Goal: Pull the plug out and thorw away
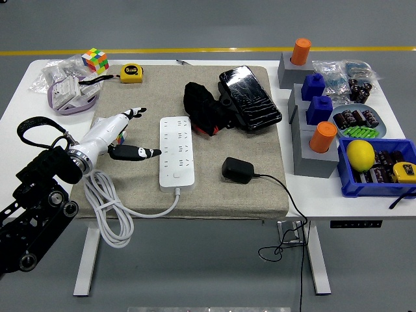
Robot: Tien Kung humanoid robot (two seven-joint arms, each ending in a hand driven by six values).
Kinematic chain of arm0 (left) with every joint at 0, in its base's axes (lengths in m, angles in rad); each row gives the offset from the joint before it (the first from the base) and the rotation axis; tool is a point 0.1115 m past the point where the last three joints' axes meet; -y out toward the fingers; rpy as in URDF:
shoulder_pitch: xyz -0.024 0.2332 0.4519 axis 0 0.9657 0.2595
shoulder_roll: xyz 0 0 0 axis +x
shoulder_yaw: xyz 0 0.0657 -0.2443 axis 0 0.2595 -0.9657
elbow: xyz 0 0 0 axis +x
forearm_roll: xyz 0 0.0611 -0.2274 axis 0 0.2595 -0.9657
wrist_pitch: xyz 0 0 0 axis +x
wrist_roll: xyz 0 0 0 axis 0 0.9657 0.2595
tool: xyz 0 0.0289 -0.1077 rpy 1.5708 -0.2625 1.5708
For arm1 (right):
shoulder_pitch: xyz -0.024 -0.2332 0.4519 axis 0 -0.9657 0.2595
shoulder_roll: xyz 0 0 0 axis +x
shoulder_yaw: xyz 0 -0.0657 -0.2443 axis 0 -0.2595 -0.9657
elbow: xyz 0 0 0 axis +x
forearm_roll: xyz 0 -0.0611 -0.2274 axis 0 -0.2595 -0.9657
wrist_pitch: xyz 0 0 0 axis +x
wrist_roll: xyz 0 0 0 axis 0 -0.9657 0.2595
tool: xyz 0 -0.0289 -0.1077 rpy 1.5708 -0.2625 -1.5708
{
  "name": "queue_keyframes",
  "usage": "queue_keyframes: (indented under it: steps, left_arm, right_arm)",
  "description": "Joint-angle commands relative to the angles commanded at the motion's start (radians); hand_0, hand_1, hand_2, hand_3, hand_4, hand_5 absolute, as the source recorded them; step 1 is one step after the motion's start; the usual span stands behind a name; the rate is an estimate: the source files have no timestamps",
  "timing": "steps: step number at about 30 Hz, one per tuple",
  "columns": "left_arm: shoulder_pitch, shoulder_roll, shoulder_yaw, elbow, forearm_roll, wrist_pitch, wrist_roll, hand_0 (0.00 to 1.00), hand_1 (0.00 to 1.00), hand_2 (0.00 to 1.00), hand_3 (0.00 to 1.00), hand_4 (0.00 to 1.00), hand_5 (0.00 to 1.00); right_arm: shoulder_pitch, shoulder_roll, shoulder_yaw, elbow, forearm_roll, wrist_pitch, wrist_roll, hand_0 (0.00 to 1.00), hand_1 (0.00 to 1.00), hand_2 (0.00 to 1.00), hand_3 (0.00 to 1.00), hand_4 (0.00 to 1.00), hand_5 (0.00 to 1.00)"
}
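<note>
One white rectangular power strip (177,153) mid-frame, one black boxy plug (237,170) lying beside it; left hand (119,134) fingers spread, empty, probably hovering.

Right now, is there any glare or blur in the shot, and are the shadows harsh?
Head view: sharp throughout, no motion blur; glare only on the black wrapped pack; shadows soft, a faint one under the left hand on the mat; lighting even and diffuse.

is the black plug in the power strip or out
Out. The black plug lies on the mat to the right of the white power strip, clear of its sockets, which all look empty. The left hand is open beside the strip.
</note>
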Motion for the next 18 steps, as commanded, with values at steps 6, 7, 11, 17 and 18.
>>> queue_keyframes:
  steps: [6, 7, 11, 17, 18]
  left_arm:
    - [0.0, 0.001, 0.001, 0.003, -0.002, -0.006, 0.003, 0.858, 0.939, 0.94, 0.986, 0.993, 0.462]
    - [0.0, 0.001, 0.001, 0.003, -0.002, -0.008, 0.004, 0.858, 0.939, 0.94, 0.986, 0.993, 0.462]
    - [0.0, 0.004, 0.002, 0.002, -0.003, -0.009, 0.004, 0.856, 0.94, 0.942, 0.995, 0.993, 0.459]
    - [0.0, 0.006, 0.004, 0.0, -0.003, -0.01, 0.004, 0.856, 0.94, 0.941, 0.997, 0.992, 0.459]
    - [0.001, 0.005, 0.004, 0.001, -0.002, -0.01, 0.004, 0.856, 0.94, 0.941, 0.997, 0.992, 0.459]
  right_arm:
    - [0.002, -0.002, -0.005, 0.0, 0.002, -0.001, 0.0, 0.568, 0.649, 0.671, 0.573, 0.969, 0.516]
    - [0.002, -0.003, -0.006, 0.0, 0.002, 0.0, 0.0, 0.568, 0.649, 0.671, 0.573, 0.969, 0.516]
    - [0.001, -0.003, -0.009, 0.0, 0.002, 0.001, -0.001, 0.569, 0.649, 0.671, 0.573, 0.97, 0.516]
    - [0.001, -0.004, -0.014, 0.001, 0.003, 0.001, -0.001, 0.568, 0.649, 0.671, 0.573, 0.97, 0.516]
    - [0.001, -0.005, -0.015, 0.001, 0.003, 0.0, -0.001, 0.568, 0.649, 0.671, 0.573, 0.97, 0.516]
